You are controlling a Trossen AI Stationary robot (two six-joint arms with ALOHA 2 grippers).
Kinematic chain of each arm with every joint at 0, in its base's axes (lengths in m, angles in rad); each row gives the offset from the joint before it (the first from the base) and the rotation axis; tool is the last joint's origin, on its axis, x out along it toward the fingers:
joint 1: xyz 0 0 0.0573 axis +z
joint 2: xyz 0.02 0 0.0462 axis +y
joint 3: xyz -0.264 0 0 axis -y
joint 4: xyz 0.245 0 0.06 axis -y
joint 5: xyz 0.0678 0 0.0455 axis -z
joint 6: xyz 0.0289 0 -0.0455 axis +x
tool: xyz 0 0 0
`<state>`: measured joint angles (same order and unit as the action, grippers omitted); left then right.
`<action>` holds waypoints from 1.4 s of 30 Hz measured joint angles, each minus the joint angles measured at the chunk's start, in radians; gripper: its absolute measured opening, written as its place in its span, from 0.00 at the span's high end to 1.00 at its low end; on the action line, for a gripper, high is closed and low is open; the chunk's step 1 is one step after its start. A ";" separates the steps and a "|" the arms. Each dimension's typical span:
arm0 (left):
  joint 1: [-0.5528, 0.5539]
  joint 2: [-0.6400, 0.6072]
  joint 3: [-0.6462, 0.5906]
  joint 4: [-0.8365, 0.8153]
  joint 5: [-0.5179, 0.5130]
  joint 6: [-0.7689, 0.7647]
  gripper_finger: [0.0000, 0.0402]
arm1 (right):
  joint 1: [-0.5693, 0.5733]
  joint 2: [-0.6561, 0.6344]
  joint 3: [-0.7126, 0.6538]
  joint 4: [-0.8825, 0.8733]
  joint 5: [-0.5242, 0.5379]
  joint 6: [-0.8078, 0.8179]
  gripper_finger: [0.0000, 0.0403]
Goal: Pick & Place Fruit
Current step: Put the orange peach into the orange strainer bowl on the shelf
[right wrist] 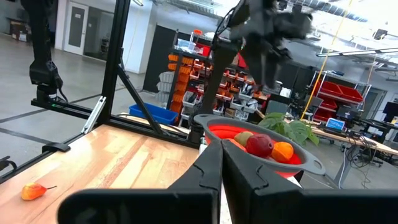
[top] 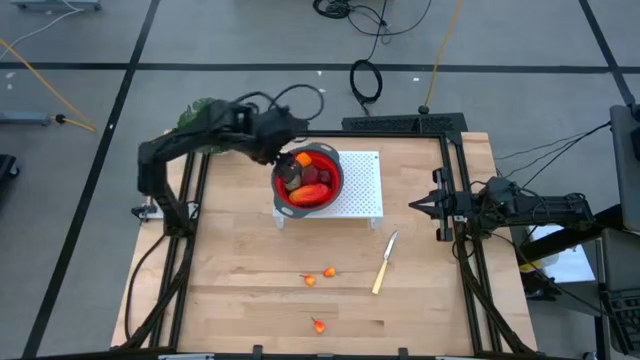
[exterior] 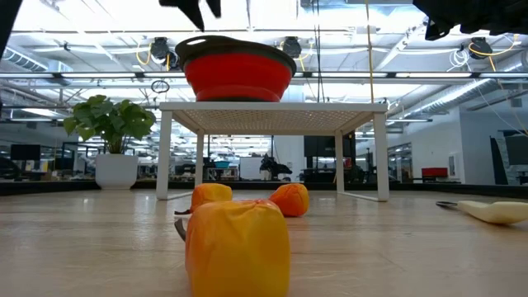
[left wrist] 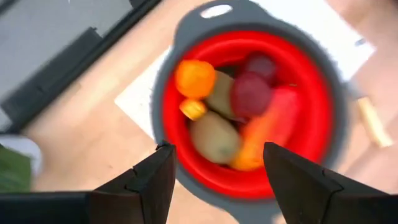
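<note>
A red grey-rimmed bowl (top: 309, 180) stands on a white perforated stand (top: 362, 188). It holds fruit: an elongated red-orange piece (left wrist: 268, 127), dark red round ones (left wrist: 251, 93), olive-brown ovals (left wrist: 214, 137) and small orange pieces (left wrist: 194, 78). Three tiny orange fruits lie on the table nearer the front edge (top: 309, 280), (top: 329, 272), (top: 318, 324). My left gripper (left wrist: 217, 149) hangs open above the bowl's left rim, pointing steeply down, with nothing between its fingers. My right gripper (right wrist: 221, 152) waits shut at the table's right side (top: 415, 205), pointing toward the bowl.
A slim pale-handled knife (top: 384, 262) lies on the table right of the loose fruits. Black frame rails run along the left, right and far sides (top: 400, 125). A green plant (top: 195, 112) sits just inside the far left corner. Bare wood lies in front of the stand.
</note>
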<state>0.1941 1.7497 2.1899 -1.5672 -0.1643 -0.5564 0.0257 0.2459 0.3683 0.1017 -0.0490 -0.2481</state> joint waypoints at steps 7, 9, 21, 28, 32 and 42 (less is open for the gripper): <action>-0.194 -0.027 -0.001 0.002 -0.046 -0.307 0.40 | 0.000 0.000 0.000 0.000 0.000 -0.001 1.00; -0.251 -0.019 -0.001 0.005 -0.046 -0.395 0.40 | 0.000 0.000 0.000 0.000 0.000 0.000 1.00; -0.513 0.057 -0.011 0.157 -0.079 -0.880 0.40 | 0.000 0.000 0.000 -0.007 -0.003 -0.002 1.00; -0.585 0.148 -0.011 0.253 -0.072 -1.063 0.40 | 0.000 0.000 0.000 -0.008 -0.003 -0.002 1.00; -0.606 0.203 -0.011 0.294 -0.048 -1.176 0.40 | 0.000 0.000 0.000 -0.008 -0.004 -0.001 1.00; -0.642 0.312 -0.011 0.380 -0.049 -1.391 0.40 | 0.000 0.000 0.000 -0.017 -0.004 0.000 1.00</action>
<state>-0.4477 2.0621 2.1784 -1.1876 -0.2136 -1.9470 0.0257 0.2459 0.3683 0.0848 -0.0528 -0.2485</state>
